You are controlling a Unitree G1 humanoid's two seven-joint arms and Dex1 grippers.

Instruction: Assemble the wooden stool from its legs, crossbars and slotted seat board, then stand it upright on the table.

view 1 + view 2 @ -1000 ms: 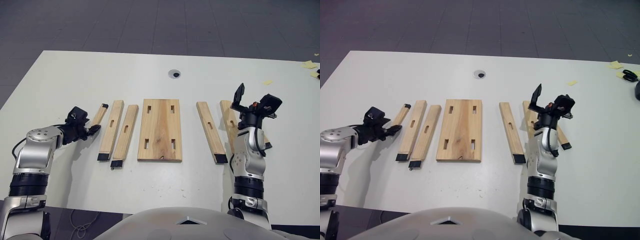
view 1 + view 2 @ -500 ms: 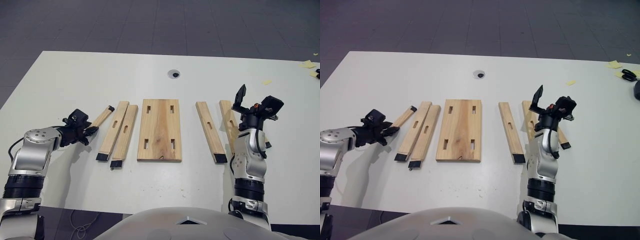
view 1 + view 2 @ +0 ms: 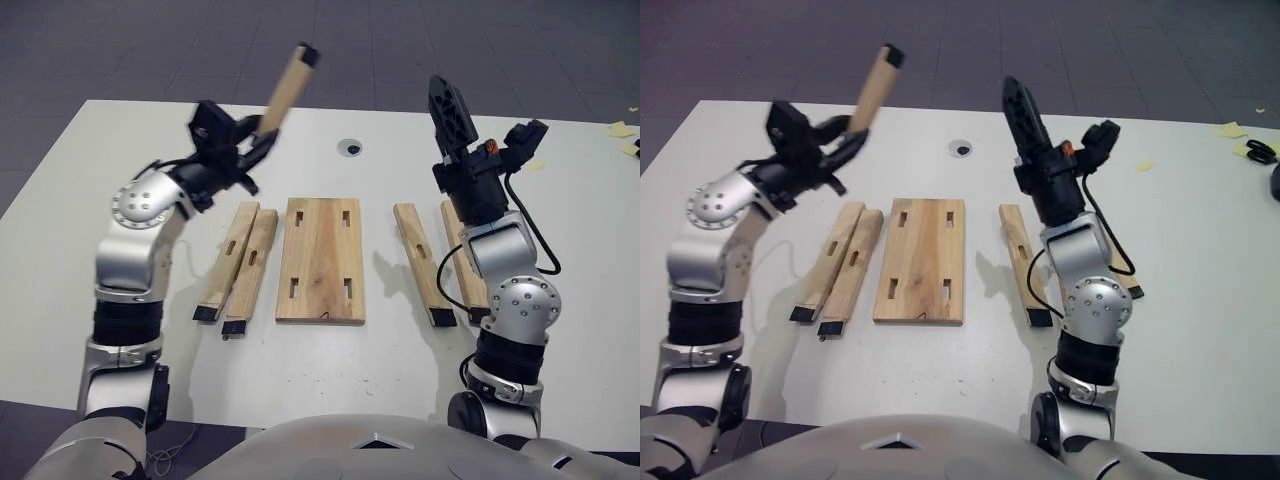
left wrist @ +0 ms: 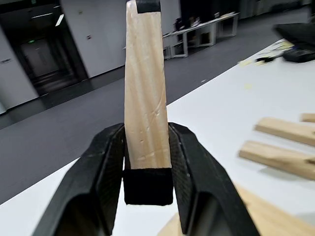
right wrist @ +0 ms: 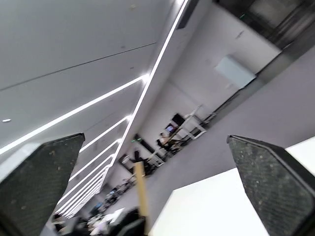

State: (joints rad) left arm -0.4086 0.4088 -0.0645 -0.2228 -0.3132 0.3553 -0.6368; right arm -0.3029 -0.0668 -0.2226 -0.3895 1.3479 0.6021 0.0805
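Crossbar (image 3: pixel 287 80) stands high over the worktop's (image 3: pixel 120 160) left part, tilted, with the left jaws clamped on its black-capped lower end alone, so the long free end acts as a lever. The piece may twist or slip in that short grip when it swings down, and would then meet its slot crooked. The right jaws stand wide apart and empty, lifted above the right-hand legs (image 3: pixel 421 262), and a careless sweep of the crossbar toward the middle could strike that arm. The seat board (image 3: pixel 320 258) lies flat in the centre with the left-hand legs (image 3: pixel 224 258) just beside it. All of these are loose on a smooth white top, so pressing a part into a slot could probably push them sliding instead of seating. A round cable hole (image 3: pixel 349 148) sits beyond the board, and yellow paper scraps (image 3: pixel 619 128) lie at the far right edge. Dark tiled floor (image 3: pixel 150 40) surrounds the worktop, and the wrist views show a large dim hall with ceiling light strips and distant desks.
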